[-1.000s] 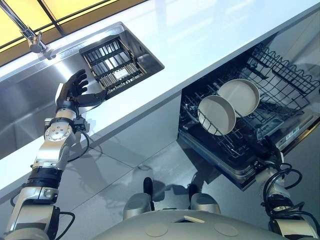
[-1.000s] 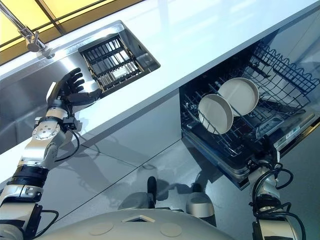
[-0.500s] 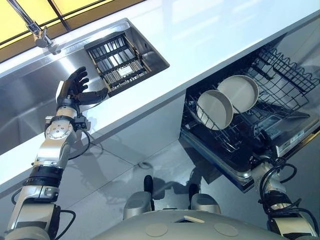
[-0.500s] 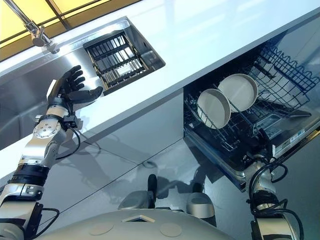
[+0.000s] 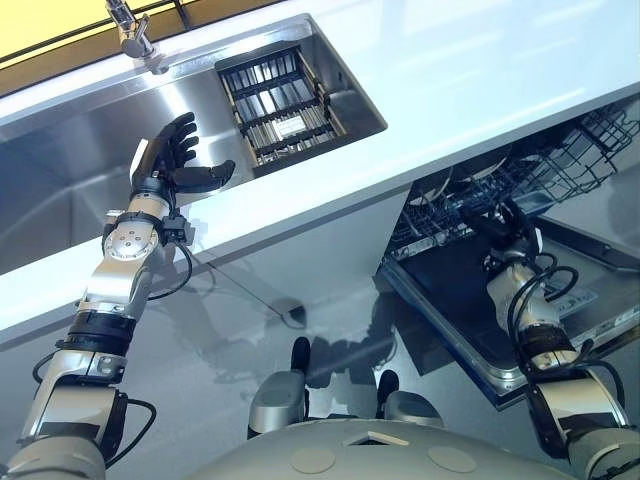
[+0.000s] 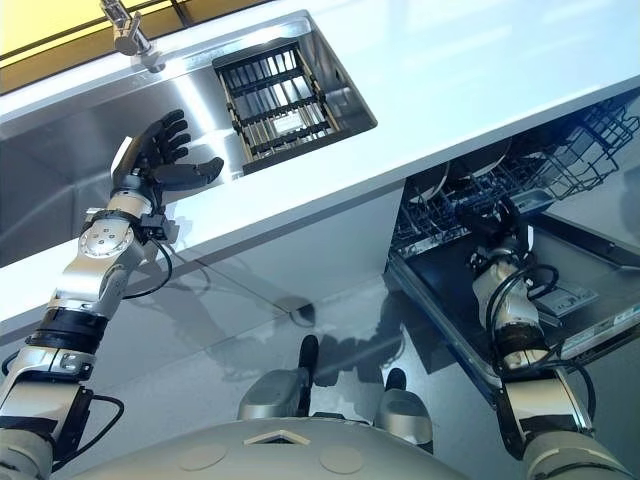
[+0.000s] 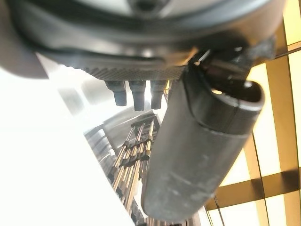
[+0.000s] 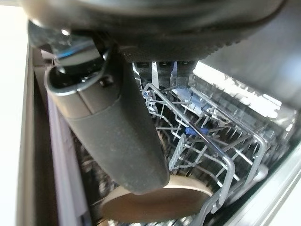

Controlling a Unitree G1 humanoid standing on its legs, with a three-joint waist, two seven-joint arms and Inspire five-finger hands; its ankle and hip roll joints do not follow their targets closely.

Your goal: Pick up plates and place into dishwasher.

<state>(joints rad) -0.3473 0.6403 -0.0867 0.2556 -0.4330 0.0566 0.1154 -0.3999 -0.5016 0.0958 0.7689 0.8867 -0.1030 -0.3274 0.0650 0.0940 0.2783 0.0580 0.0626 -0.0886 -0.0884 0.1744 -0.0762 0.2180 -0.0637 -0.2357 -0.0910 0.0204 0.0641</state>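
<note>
Steel sink [image 5: 80, 150]: left hand [image 5: 160, 168] hovers over it, fingers spread, empty. Plates [image 8: 178, 205] stand in the dishwasher rack [image 5: 580, 150], right hand [image 5: 497, 228] straight-fingered at its front. Loading looks mostly done; pushing the rack in seems left.

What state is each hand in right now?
Left hand: open, fingers spread over the sink, holding nothing.
Right hand: open, at the front of the dishwasher rack, holding nothing.
</note>
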